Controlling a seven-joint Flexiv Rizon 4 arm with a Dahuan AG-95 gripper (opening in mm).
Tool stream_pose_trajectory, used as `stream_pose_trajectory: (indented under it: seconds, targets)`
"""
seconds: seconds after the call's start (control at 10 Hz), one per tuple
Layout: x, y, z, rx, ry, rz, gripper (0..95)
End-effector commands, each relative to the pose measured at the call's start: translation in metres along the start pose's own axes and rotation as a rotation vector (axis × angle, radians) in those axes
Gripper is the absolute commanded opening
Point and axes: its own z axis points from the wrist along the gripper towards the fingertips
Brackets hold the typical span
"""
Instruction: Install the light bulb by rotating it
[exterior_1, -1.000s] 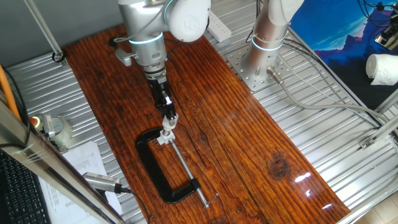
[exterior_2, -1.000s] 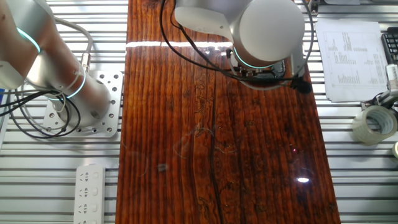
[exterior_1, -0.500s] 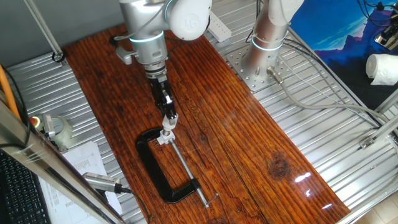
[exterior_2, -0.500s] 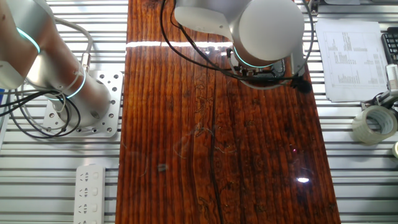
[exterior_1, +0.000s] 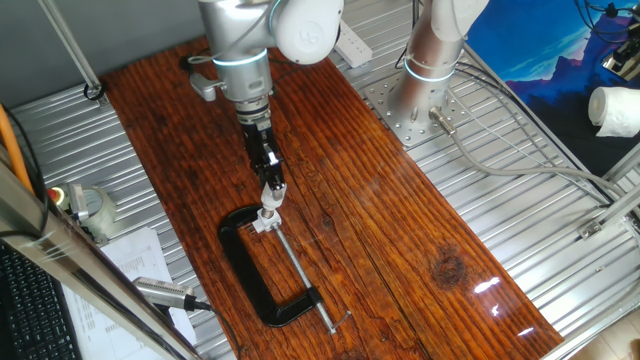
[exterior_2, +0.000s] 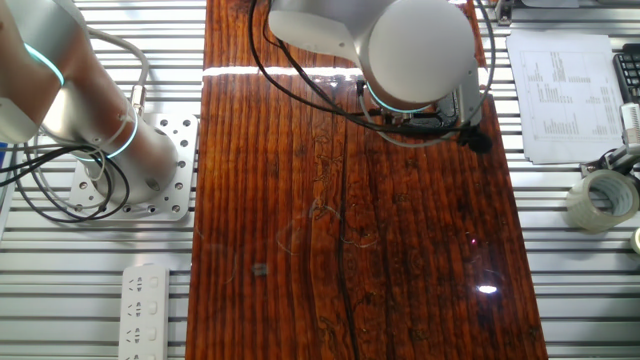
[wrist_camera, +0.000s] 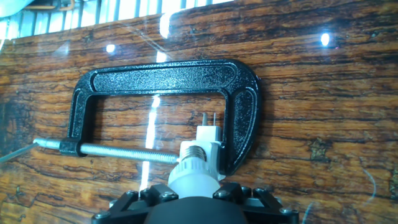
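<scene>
Robotics lab: slatted aluminium bench (exterior_1: 520, 150), bolted arm base (exterior_1: 425, 70), power strip (exterior_2: 145, 305), tape roll (exterior_2: 600, 200).

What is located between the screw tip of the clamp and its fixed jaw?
In the hand view, the white socket sits there, squeezed by the clamp, with the bulb standing in it.

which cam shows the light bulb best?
Hand view: the light bulb fills the lower centre, its threaded base at the white socket. One fixed view shows only a speck; the other's arm hides it.
</scene>
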Motion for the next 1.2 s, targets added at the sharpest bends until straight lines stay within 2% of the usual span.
stream_pose_trajectory:
  seconds: [0.1, 1.2]
  targets:
    - [0.001, 0.0004, -0.0012, 0.003, 0.002, 0.005, 57.0]
    - [0.0023, -0.0011, -0.0007, -0.001, 0.008, 0.018, 57.0]
